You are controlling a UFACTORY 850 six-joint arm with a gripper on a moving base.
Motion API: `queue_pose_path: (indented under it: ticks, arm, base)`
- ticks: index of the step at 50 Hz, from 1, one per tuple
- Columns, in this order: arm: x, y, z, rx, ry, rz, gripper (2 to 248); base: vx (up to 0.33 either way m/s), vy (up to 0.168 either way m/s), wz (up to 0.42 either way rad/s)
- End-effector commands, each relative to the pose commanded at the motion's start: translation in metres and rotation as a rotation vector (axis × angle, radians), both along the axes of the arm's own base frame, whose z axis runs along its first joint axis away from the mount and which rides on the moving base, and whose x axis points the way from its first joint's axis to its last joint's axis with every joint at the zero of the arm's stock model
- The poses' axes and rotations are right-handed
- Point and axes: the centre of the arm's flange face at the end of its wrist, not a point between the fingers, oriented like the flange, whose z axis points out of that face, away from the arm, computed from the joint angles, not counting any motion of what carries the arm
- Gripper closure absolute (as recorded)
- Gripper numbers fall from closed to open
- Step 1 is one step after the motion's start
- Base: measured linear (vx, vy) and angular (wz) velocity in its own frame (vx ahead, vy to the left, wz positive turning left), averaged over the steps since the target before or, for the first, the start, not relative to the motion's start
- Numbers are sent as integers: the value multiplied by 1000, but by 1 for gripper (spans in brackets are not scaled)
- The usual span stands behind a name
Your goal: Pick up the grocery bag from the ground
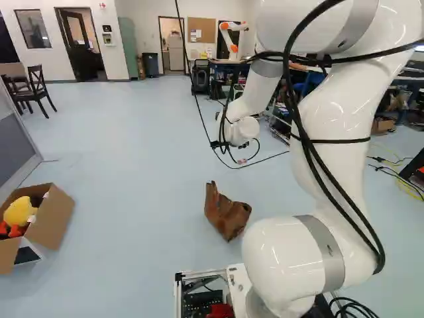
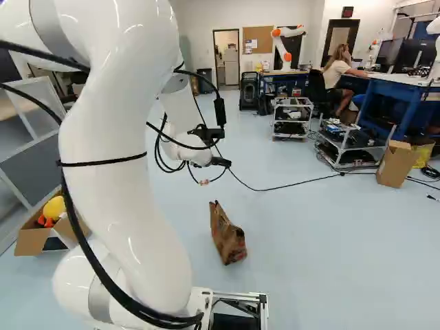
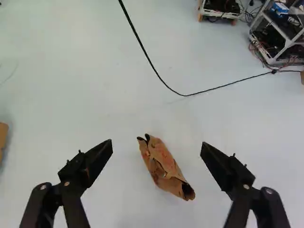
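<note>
One white arm looms closest, on the left base view's right; left of it, one brown grocery bag sits on the floor, one open box farther left. Right base view: one gripper partly shows; two racks stand far right. Wrist view: the gripper spreads wide, one bag ahead, untouched, one cable beyond.
</note>
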Motion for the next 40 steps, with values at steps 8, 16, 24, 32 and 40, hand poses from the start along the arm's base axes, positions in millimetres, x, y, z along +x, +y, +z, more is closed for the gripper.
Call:
queue_pose_path:
  ticks: [8, 16, 24, 32, 40]
  arm:
    - [0, 0, -12, 1, 59, 0, 3]
    - [1, 0, -24, 2, 111, 0, 3]
    - [3, -2, -36, 3, 157, -4, 3]
    - [9, -5, -48, 4, 193, -9, 3]
    - [17, -8, -59, 5, 215, -16, 3]
  base:
    - [0, 0, 0]
    - [0, 0, 0]
    - [0, 0, 0]
    - [0, 0, 0]
    - [0, 0, 0]
